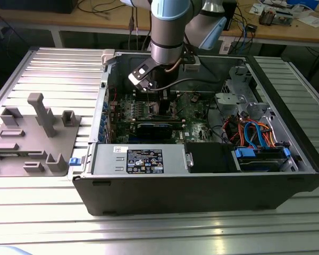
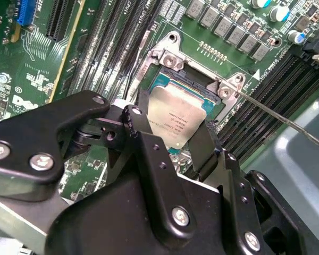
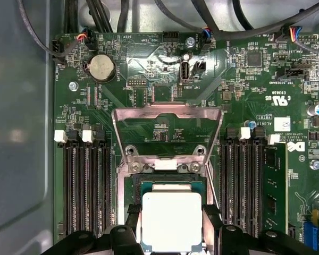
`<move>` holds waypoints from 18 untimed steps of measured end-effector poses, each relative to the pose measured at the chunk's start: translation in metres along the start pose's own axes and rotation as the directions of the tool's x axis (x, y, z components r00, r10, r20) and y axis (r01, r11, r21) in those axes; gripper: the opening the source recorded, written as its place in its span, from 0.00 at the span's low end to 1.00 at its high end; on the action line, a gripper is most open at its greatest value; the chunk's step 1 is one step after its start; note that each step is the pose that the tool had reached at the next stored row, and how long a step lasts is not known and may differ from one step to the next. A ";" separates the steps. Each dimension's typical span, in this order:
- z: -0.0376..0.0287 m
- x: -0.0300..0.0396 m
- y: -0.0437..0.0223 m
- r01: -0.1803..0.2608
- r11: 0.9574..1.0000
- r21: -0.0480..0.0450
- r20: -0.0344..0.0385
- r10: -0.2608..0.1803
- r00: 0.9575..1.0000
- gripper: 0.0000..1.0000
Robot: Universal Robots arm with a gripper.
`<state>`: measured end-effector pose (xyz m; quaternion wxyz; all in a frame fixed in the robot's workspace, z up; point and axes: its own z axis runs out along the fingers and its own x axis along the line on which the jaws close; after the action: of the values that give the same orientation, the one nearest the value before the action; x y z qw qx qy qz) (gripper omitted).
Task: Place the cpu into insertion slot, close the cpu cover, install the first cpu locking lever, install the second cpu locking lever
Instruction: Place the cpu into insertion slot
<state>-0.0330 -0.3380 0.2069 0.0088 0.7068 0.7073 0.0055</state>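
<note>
- the cpu (image 3: 171, 220), silvery top up, sits clamped between my gripper's (image 3: 171, 229) two black fingers (image 3: 211, 220), one on each opposite edge.
- it hangs right over the insertion slot (image 3: 170, 183); i cannot tell whether it is already seated in it.
- in the second wrist view the cpu (image 2: 178, 119) looks slightly tilted over the slot (image 2: 187, 82).
- the cpu cover (image 3: 167, 110) is swung open, its frame standing back from the slot with green board visible through its cut-out.
- a thin locking lever (image 2: 282, 122) sticks out from the slot's corner, raised off the board.
- long memory slots (image 3: 85, 186) run on both sides of the slot.
- in the exterior view my gripper (image 1: 158, 87) reaches down to the motherboard (image 1: 165, 114) inside the open computer case (image 1: 202, 191).
</note>
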 end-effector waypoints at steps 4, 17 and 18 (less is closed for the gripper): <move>0.0031 0.0000 -0.0001 0.000 1.000 0.000 0.000 0.000 1.000 0.54; 0.0058 0.0021 -0.0001 0.000 1.000 0.000 0.000 0.000 1.000 0.54; 0.0058 0.0021 -0.0001 0.000 1.000 0.000 0.000 0.000 1.000 0.54</move>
<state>-0.0330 -0.3359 0.2011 0.0088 0.7069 0.7072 0.0055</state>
